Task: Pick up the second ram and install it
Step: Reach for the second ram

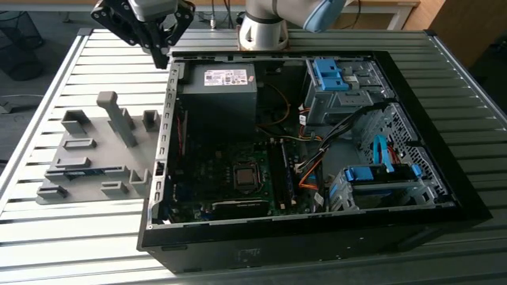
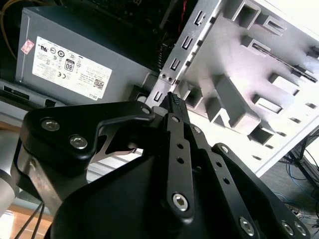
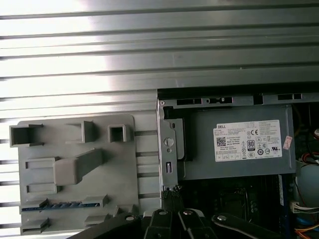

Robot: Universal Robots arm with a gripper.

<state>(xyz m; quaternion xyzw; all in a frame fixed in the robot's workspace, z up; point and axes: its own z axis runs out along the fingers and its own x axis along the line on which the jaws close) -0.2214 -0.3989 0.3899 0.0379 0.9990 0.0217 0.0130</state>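
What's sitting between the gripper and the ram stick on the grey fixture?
In the exterior view, the fixture's tall grey upright post stands between the gripper and the second ram.

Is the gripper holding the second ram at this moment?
No: the second ram lies in the grey fixture, while the gripper hangs empty at the computer case's edge.

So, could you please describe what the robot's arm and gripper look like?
The arm is silver-grey tubing with a pale blue joint cap. The gripper is matte black, built of angular linkage bars studded with silver screws.
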